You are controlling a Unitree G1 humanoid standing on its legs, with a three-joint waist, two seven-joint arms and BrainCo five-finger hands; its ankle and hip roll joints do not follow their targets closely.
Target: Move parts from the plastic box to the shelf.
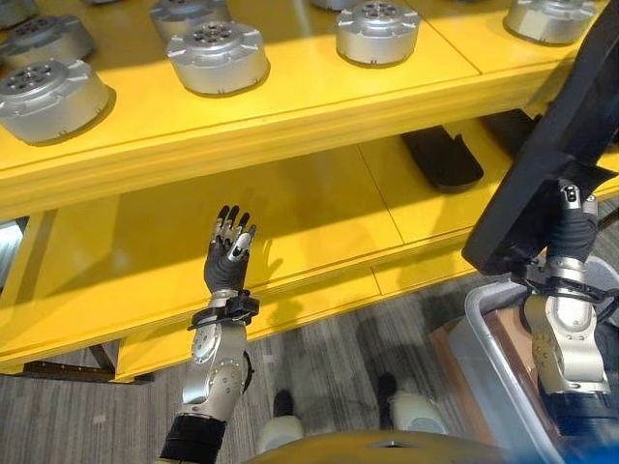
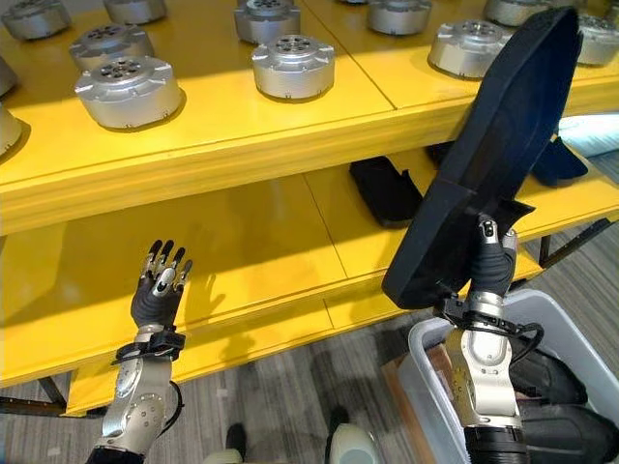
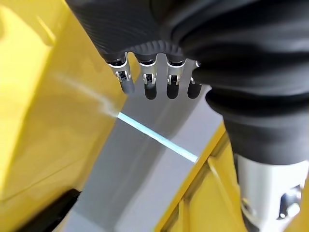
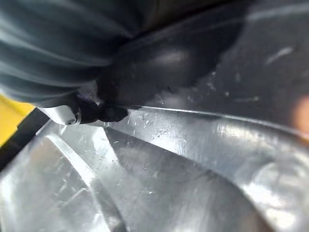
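My right hand (image 2: 493, 259) holds a large flat black part (image 2: 503, 145) upright, its thumb over the part's lower edge. The part stands above the grey plastic box (image 2: 424, 372) and in front of the yellow shelf's upper board (image 1: 290, 106). In the right wrist view a scratched, shiny black face (image 4: 159, 169) of the part lies close against the hand. My left hand (image 1: 229, 253) is open, fingers straight, above the front of the lower shelf board (image 1: 309, 213), touching nothing. Its straight fingers (image 3: 150, 79) also show in the left wrist view.
Several round silver metal parts (image 1: 218, 53) stand on the upper board. A flat black part (image 1: 443, 155) lies on the lower board under it, right of centre. More dark parts (image 2: 551, 382) lie inside the box. The lower board's left half is bare.
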